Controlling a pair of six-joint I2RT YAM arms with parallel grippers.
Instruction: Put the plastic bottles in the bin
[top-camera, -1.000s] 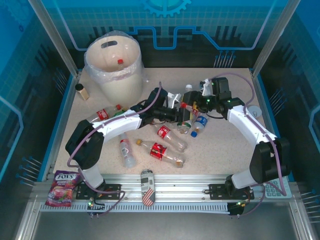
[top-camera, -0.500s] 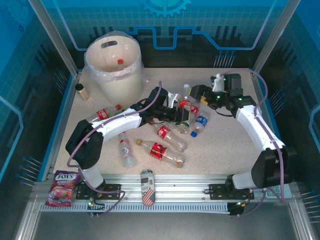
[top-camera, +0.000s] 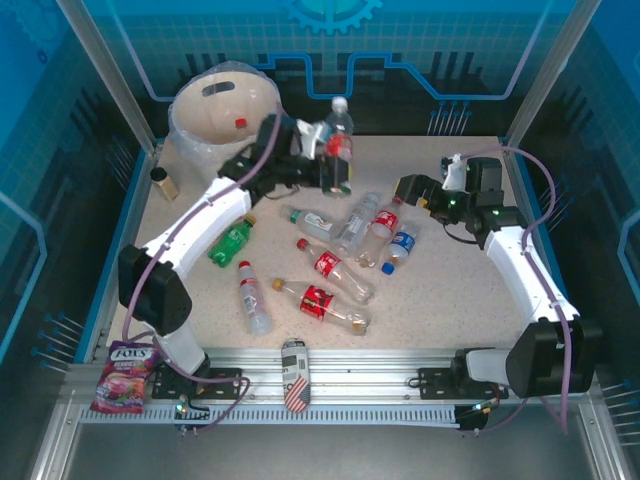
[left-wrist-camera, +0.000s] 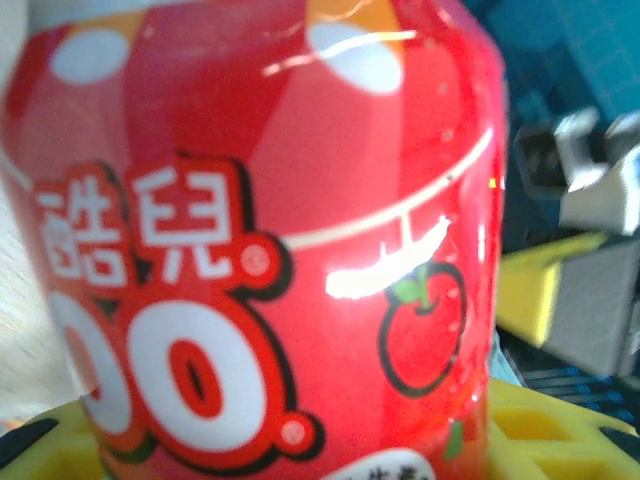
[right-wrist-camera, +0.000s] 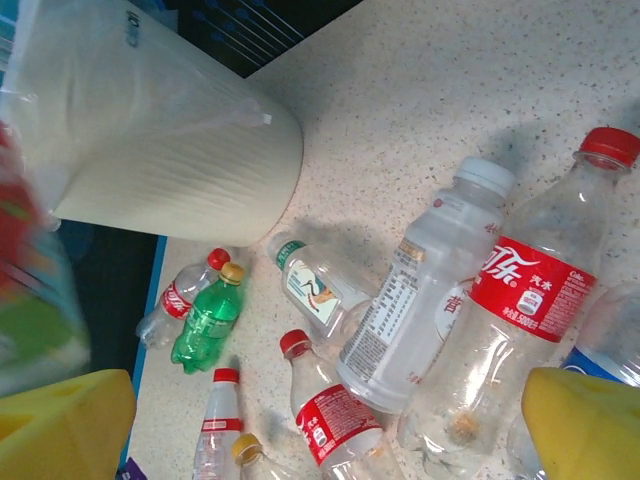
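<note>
Top external view: we see the table (top-camera: 450, 300) closed in by a blue raised edge and metal frame posts, with bare surface along its near right part and at the far right corner. The bin (top-camera: 182, 108) stands in the far left corner, lined with a clear bag, and a red cap (top-camera: 240, 122) shows inside it. The left end effector (top-camera: 335, 168) is clamped on a red-labelled bottle (top-camera: 340, 135) with a white cap, held upright in the air just right of the bin's rim, not over its opening. The right end effector (top-camera: 406, 186) hovers at the right of the table with its fingers spread wide and nothing between them.

The other plastic bottles (top-camera: 335, 265) lie on their sides around the middle of the table, several touching in a loose cluster. A green bottle (top-camera: 232, 240) lies to their left, near the left arm. A small brown jar (top-camera: 165, 183) stands by the left edge, beside the bin.

Left wrist view: the held label reads 酷兒 above large white rounded letters, with a drawn apple to the right, and yellow fingers (left-wrist-camera: 525, 300) sit at the side.

Right wrist view: yellow fingertips (right-wrist-camera: 60, 425) stand far apart over bottles with white Chinese script on red labels, one reading 汽水
</note>
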